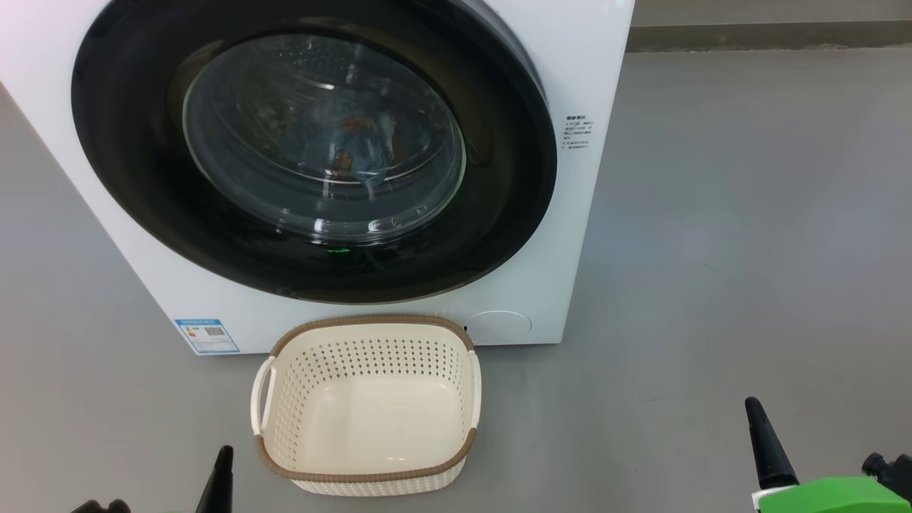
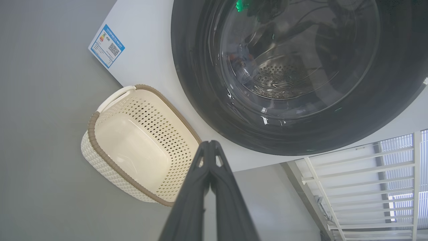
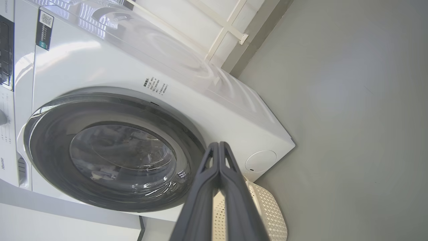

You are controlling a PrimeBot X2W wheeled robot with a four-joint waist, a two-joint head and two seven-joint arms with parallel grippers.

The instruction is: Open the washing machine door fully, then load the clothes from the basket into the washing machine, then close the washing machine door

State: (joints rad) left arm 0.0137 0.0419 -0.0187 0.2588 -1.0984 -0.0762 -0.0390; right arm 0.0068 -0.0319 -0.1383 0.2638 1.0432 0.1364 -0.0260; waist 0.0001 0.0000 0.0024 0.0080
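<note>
I judge you are at the very end of the closing step, so doing it well is now a matter of checking, not pushing. Starting close in, be holding both arms low and clear of the basket [image 1: 367, 476]. It is sitting empty on the grey floor [image 1: 748, 249], just in front of the washing machine [image 1: 584, 235], and a careless swing could knock it aside. Farther on, be checking that the washing machine door [image 1: 135, 185] is lying flush all round its black ring, with no cloth pinched at the edge. None is showing from here, though I cannot tell whether the latch has caught. Behind the glass bowl the clothes [image 1: 342, 146] are resting in the drum, light blue with orange-brown marks.

As for pose, your left gripper [image 1: 223, 467] is sitting at the lower left, just beside the basket's near corner. Its fingers [image 2: 190, 201] are pressed together and gripping nothing. Your right gripper [image 1: 755, 417] is hovering at the lower right, well apart from the basket. It is likewise clenched on nothing and is pointing toward the machine's front.
</note>
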